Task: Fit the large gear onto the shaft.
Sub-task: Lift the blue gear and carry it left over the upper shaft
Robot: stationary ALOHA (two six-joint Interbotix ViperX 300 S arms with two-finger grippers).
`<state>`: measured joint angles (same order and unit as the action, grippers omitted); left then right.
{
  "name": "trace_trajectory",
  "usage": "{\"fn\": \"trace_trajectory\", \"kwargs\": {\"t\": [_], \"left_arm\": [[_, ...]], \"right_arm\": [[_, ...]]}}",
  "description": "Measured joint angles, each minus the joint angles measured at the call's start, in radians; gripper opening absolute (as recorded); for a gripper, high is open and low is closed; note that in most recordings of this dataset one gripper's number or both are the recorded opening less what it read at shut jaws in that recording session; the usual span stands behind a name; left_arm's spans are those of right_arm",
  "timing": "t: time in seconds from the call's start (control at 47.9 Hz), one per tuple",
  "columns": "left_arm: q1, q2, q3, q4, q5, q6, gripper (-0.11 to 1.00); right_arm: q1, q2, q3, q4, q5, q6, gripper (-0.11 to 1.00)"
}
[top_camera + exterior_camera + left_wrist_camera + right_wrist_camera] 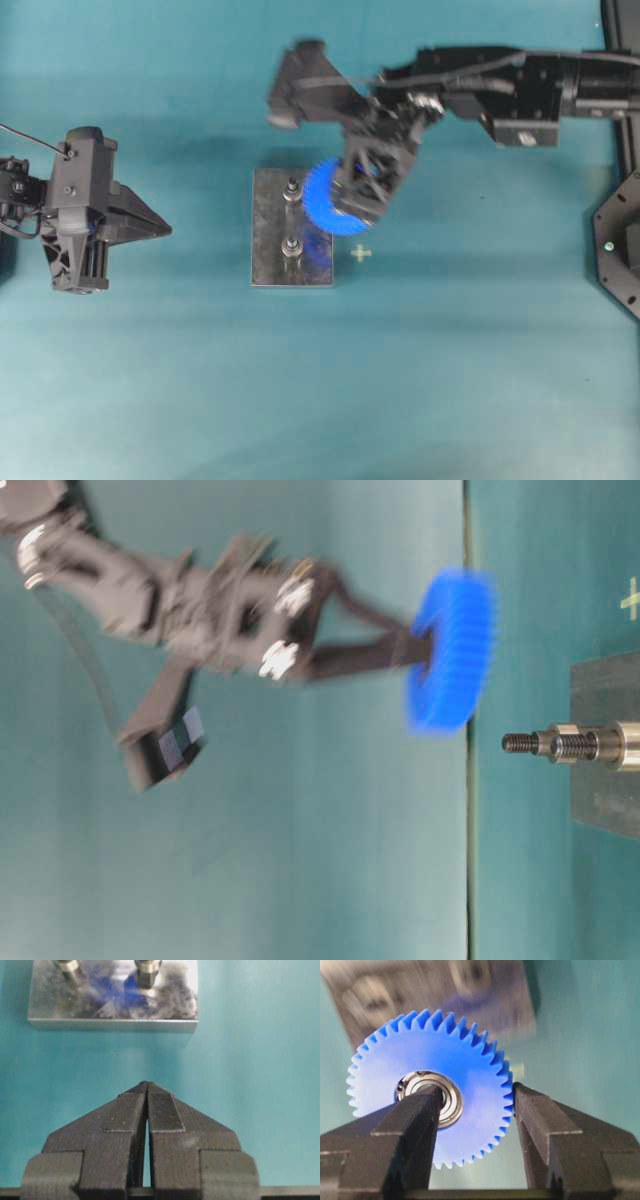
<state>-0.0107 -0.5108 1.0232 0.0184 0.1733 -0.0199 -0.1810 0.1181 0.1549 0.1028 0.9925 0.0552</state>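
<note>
right gripper (475, 1110) holds the gear (427, 1085), one finger in the bearing hub (431, 1091), the other outside the toothed rim, so it pinches one side of the disc. gear is in the air, off the table. in the table-level view the gear (452, 650) sits clear of the shaft tips and off to one side of them, with a gap; not touching. overhead, the gear (333, 200) hangs over the plate's (270, 230) right edge, just beside the far shaft (292, 190), not centred on it. near shaft (291, 247) is bare too. which of the two is the target i can't tell; the far one is closer.

left gripper (147, 1091) is pinched nearly closed, empty, parked on the table's left side well apart from the plate, pointing at it.

progress: pickup done, gear carried over to the plate. left to do: line the hub bore up over a shaft, level the gear, lower it down to the collar, let go. roughly halfway, i'd say. the finger inside the bore looks like a problem for seating, since the shaft needs that hole. arm is motion-blurred.
</note>
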Motion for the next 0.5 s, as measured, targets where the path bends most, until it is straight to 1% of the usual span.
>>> {"fn": "trace_trajectory", "kwargs": {"t": [0.042,0.25,0.501], "left_arm": [[0.0,0.0,-0.002,0.0,0.0,0.0,0.0],[0.002,0.0,0.002,0.0,-0.002,-0.002,0.0],[0.002,0.0,0.009,0.0,-0.002,-0.014,0.0]], "right_arm": [[-0.002,0.021,-0.029,0.0,0.006,0.0,0.5],[-0.002,0.118,-0.112,0.0,0.017,0.0,0.5],[-0.018,0.193,-0.175,-0.018,0.04,0.002,0.5]]}}
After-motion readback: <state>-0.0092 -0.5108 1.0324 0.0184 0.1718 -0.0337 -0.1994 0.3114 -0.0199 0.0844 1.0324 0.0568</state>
